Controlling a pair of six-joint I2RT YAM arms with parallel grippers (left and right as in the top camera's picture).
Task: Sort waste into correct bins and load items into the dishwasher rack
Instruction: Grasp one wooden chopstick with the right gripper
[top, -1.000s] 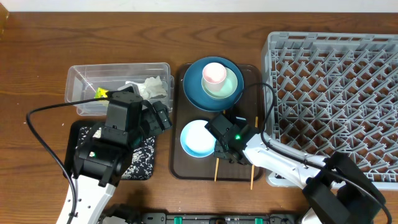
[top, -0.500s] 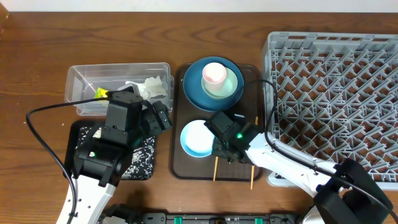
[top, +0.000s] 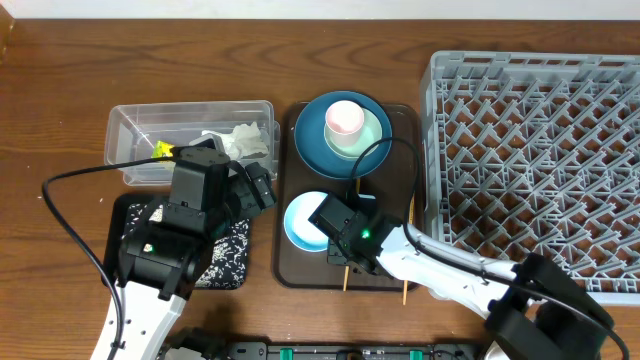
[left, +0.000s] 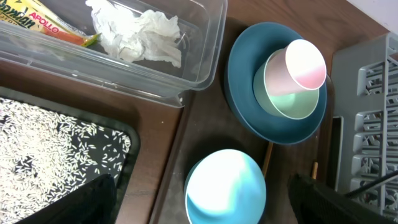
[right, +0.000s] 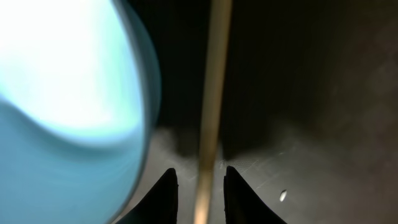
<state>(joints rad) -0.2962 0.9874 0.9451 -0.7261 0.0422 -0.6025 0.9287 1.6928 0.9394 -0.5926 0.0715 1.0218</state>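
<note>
Now the right gripper straddles a chopstick on the brown tray, fingers slightly spread, beside the pale blue bowl; the left gripper hangs splayed, empty.

This looks like a robotics lab bench staged as a kitchen clean-up. A left arm and a right arm, trailing a loose black cable, work over a bare wooden tabletop. Set side by side on it are a grey dishwasher rack, a brown serving tray with a dark blue plate, a clear tub and a black tray
</note>
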